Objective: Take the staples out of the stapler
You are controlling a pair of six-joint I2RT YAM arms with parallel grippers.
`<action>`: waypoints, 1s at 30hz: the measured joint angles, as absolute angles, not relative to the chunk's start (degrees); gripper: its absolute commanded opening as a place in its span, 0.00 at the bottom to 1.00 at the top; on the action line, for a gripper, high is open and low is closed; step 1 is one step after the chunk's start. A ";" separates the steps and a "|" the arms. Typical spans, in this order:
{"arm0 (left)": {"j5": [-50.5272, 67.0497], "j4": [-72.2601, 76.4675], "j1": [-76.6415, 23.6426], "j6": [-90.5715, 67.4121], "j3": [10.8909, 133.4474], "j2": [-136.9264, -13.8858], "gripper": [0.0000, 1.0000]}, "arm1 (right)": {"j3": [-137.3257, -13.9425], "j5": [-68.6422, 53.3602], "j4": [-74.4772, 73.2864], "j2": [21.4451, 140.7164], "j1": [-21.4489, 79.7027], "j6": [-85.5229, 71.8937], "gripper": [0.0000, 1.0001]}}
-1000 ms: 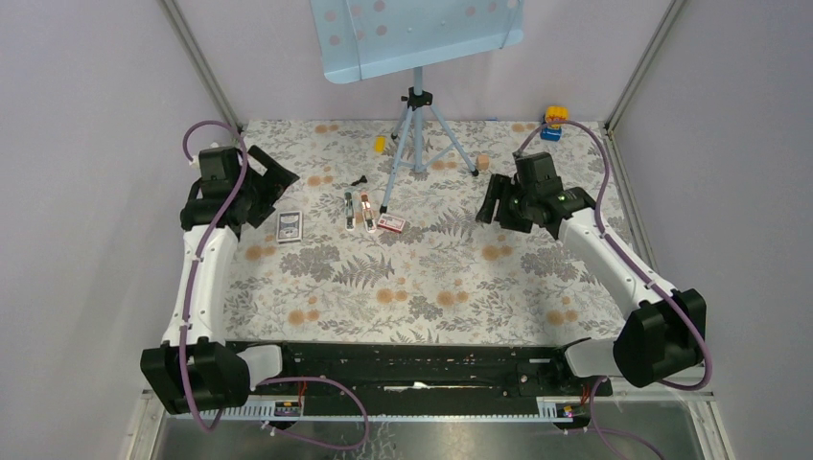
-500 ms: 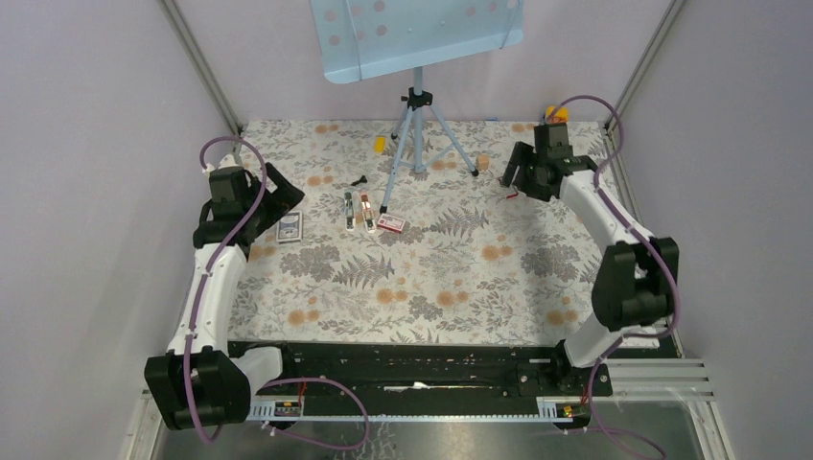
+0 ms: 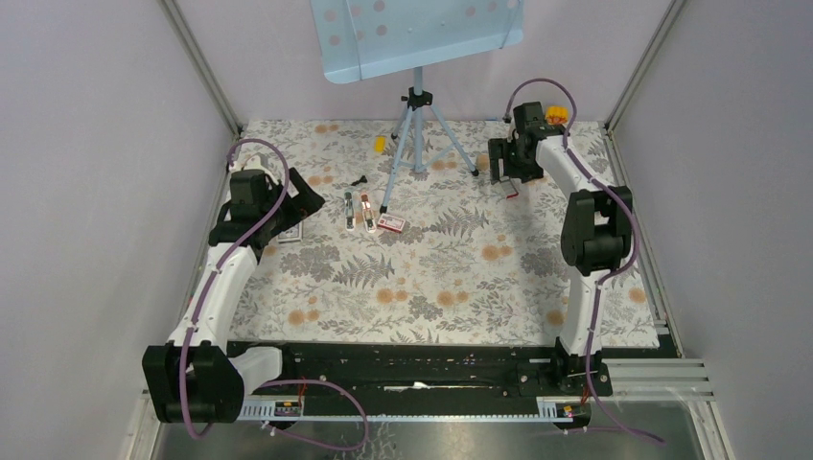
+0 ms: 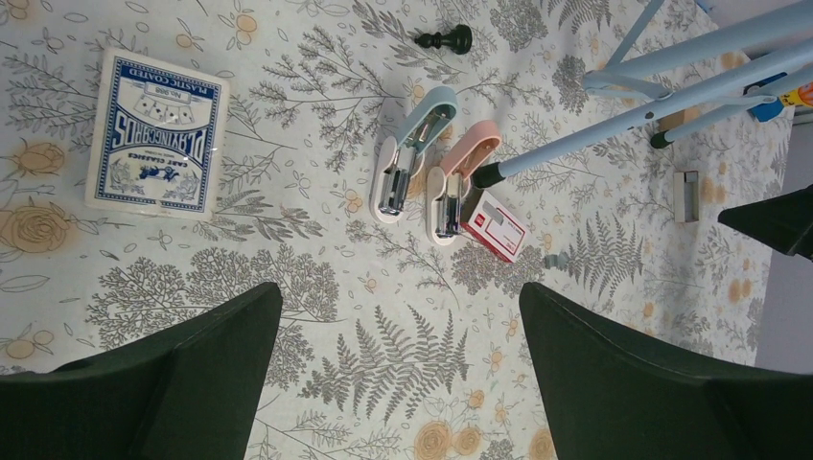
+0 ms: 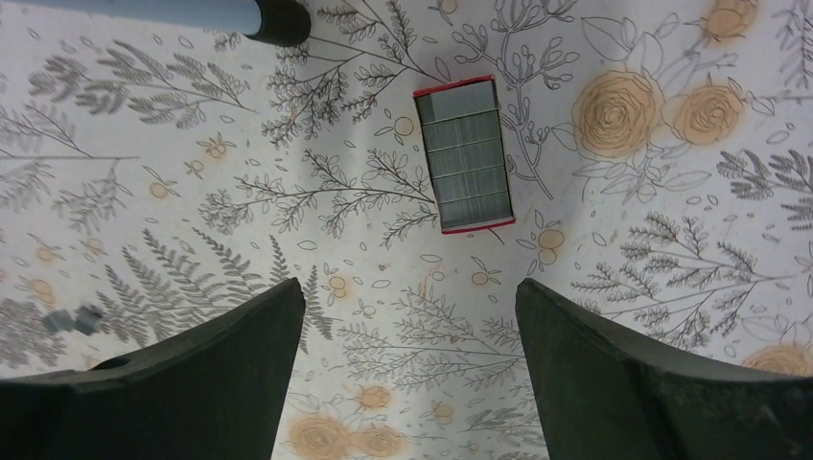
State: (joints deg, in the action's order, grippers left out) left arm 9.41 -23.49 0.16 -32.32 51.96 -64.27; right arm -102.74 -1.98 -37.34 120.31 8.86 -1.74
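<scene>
Two staplers lie open side by side on the floral cloth: a light blue one (image 3: 348, 209) (image 4: 412, 153) and a pink one (image 3: 365, 209) (image 4: 460, 182). A red-and-white staple box (image 3: 390, 224) (image 4: 495, 225) touches the pink one. My left gripper (image 3: 299, 192) (image 4: 398, 292) is open and empty, hovering left of the staplers. My right gripper (image 3: 502, 165) (image 5: 410, 286) is open and empty at the back right. It hovers near a red-edged tray of staples (image 5: 464, 155) (image 3: 512, 191).
A blue card deck (image 4: 158, 134) lies under my left arm. A black chess pawn (image 4: 446, 39) lies behind the staplers. A tripod (image 3: 417, 134) with a blue stand stands at the back centre; one foot (image 5: 278, 19) is near the tray. A small grey piece (image 5: 72, 321) lies on the cloth.
My right arm has swung back and right to the far corner, over the staple tray. My left gripper has moved right, over the card deck, closer to the staplers.
</scene>
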 measured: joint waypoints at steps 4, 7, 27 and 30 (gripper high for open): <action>9.32 -23.33 0.19 -31.77 51.96 -64.29 0.99 | -105.69 -2.76 -39.18 123.83 8.84 3.60 0.88; 9.28 -23.20 0.19 -31.51 51.96 -64.29 0.99 | -107.98 -2.59 -40.42 126.39 8.84 6.83 0.88; 10.39 -22.90 0.19 -31.27 51.96 -64.31 0.99 | -115.59 -2.17 -40.88 135.20 8.19 10.90 0.83; 10.76 -22.81 0.19 -31.22 51.96 -64.38 0.99 | -116.46 -2.33 -41.21 136.81 7.70 11.25 0.82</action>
